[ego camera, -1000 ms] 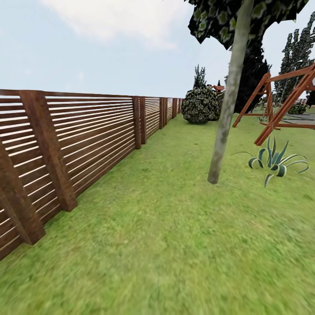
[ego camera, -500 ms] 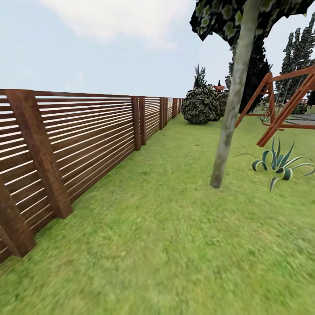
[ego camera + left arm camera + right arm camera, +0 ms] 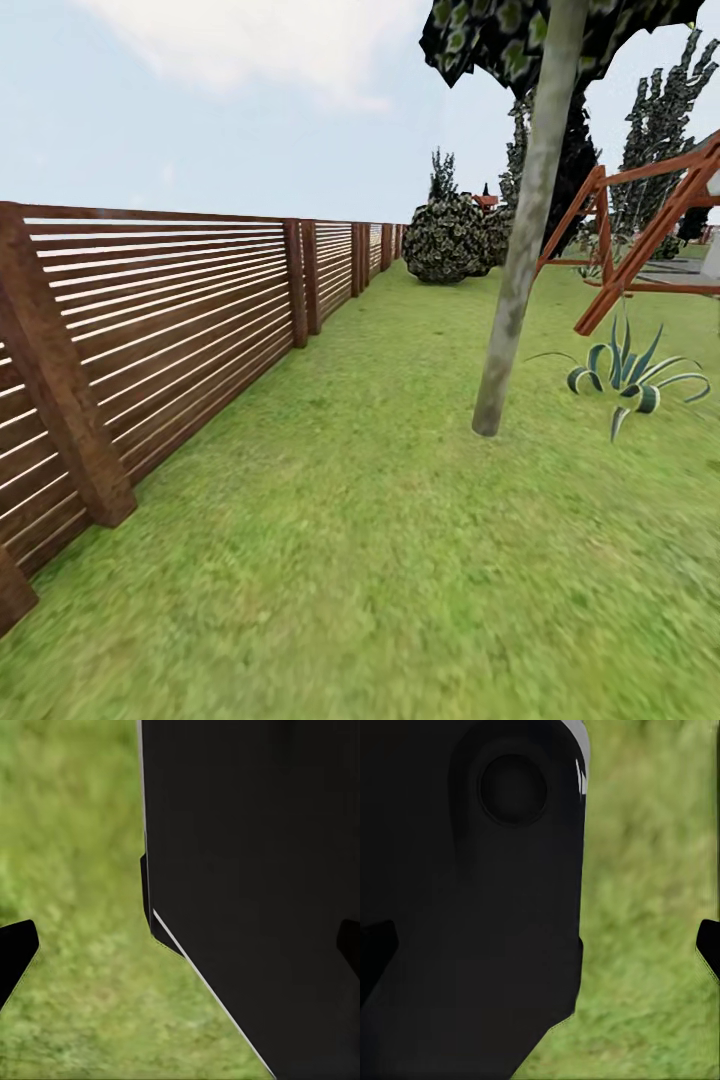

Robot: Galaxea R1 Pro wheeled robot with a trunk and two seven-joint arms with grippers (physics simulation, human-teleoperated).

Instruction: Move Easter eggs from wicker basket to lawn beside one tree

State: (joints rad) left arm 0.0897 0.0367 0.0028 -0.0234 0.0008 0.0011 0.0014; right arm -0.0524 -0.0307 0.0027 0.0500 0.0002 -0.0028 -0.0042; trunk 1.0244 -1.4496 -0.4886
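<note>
- No basket, eggs or other container can be seen, so nothing can be told of contents; the head view looks along the garden.
- The lawn [image 3: 380, 560] spreads from the near edge to the far hedge at 12 o'clock.
- A brown slat fence [image 3: 170, 330] runs along the side from 9 o'clock toward 12 o'clock.
- A tree [image 3: 520, 250] with a pale grey-tan trunk stands on the grass at about 1 o'clock, leaning slightly, its dark leafy crown at the upper edge.
- A spiky striped plant [image 3: 625, 375] grows near the trunk's foot, at 2 o'clock, apart from it.
- A red-brown wooden swing frame [image 3: 650, 240] stands behind that plant at 2 o'clock.
- A round dark bush [image 3: 450, 240] sits by the far end of the fence at 12 o'clock.
- Left tool [image 3: 180, 945]: its dark fingertips show at either edge of the left wrist view, spread apart and released, with grass and a black robot part between them.
- Right tool [image 3: 540, 945]: fingertips likewise spread apart and released, over grass and black robot body.
- Against the earlier pictures the whole head view has shifted: the nearest fence posts sit lower and further toward 8 o'clock, and the trunk looms a little larger, which is the camera's move, not the things'.
</note>
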